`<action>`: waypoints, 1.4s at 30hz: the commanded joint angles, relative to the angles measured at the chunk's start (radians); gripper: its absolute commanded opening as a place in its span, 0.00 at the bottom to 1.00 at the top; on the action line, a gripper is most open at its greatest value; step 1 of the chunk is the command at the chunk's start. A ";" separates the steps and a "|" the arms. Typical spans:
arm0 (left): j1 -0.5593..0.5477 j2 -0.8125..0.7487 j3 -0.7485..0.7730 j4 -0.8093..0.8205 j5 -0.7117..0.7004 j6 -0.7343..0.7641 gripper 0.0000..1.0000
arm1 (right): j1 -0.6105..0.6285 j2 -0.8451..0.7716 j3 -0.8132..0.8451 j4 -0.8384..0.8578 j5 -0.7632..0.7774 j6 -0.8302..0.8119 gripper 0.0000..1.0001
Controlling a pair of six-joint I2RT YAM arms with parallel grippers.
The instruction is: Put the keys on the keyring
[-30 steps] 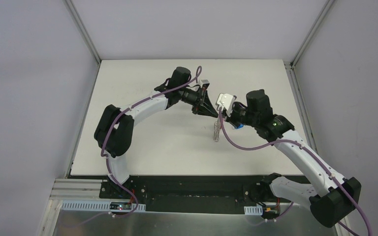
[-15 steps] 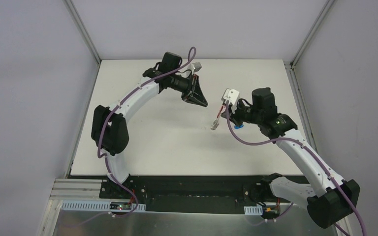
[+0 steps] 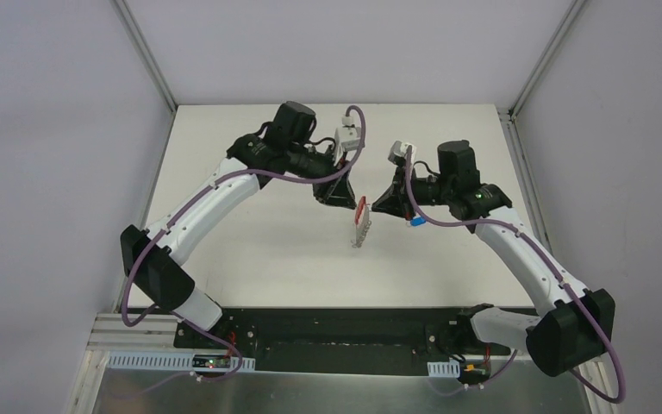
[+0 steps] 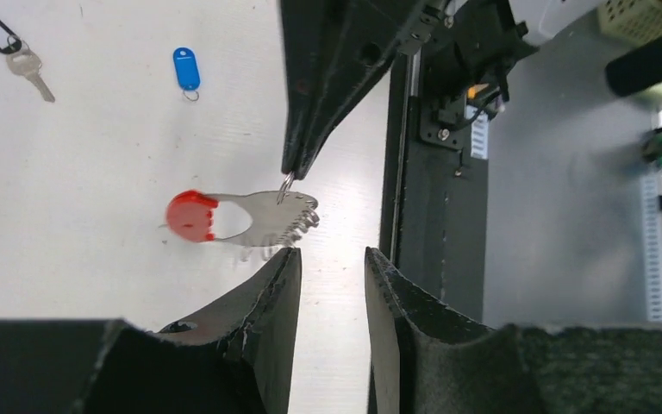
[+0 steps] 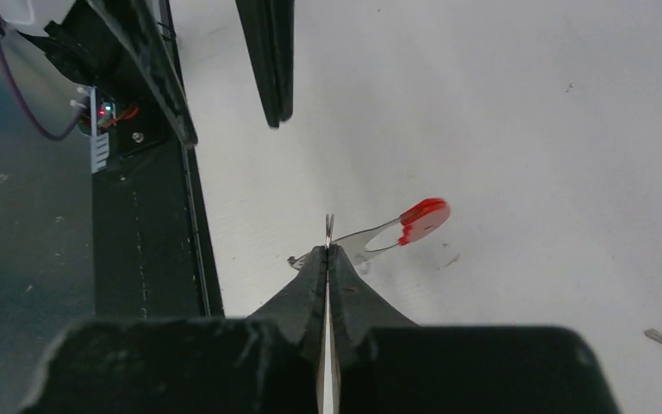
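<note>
My right pincer (image 5: pixel 328 250) pinches one thin loop of the keyring (image 5: pixel 396 228) at its very tips (left pincer (image 4: pixel 332 259) spread just beside); a nudge there could slip it free.

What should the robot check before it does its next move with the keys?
1. Right pincer shut on the keyring: ok, it pinches the metal end.
2. Left pincer open and holding nothing: ok.
3. Blue key lying free on the table: ok.
4. Silver key with the dark loop lying free, apart from the blue one: ok.
5. A key already on the keyring: not ok, none is on it.
6. Keyring opened to take a key: cannot tell.
</note>
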 commanded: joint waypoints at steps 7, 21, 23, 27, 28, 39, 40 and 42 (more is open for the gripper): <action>-0.090 0.006 -0.005 0.026 -0.150 0.295 0.34 | -0.032 0.038 0.042 0.144 -0.238 0.170 0.00; -0.123 0.059 0.065 -0.030 -0.157 0.371 0.34 | -0.040 0.041 -0.003 0.186 -0.277 0.197 0.00; -0.127 0.065 0.082 -0.048 -0.147 0.378 0.34 | -0.040 0.041 -0.004 0.184 -0.274 0.197 0.00; -0.130 0.064 0.094 -0.074 -0.122 0.393 0.32 | -0.043 0.041 -0.007 0.186 -0.270 0.194 0.00; -0.130 0.064 0.096 -0.080 -0.115 0.396 0.32 | -0.043 0.042 -0.008 0.186 -0.269 0.194 0.00; -0.146 0.095 0.138 -0.107 -0.097 0.391 0.16 | -0.043 0.047 -0.008 0.186 -0.264 0.193 0.00; -0.147 0.097 0.144 -0.110 -0.097 0.389 0.13 | -0.044 0.047 -0.009 0.186 -0.262 0.193 0.00; -0.147 0.101 0.152 -0.113 -0.101 0.385 0.06 | -0.044 0.047 -0.012 0.185 -0.258 0.192 0.00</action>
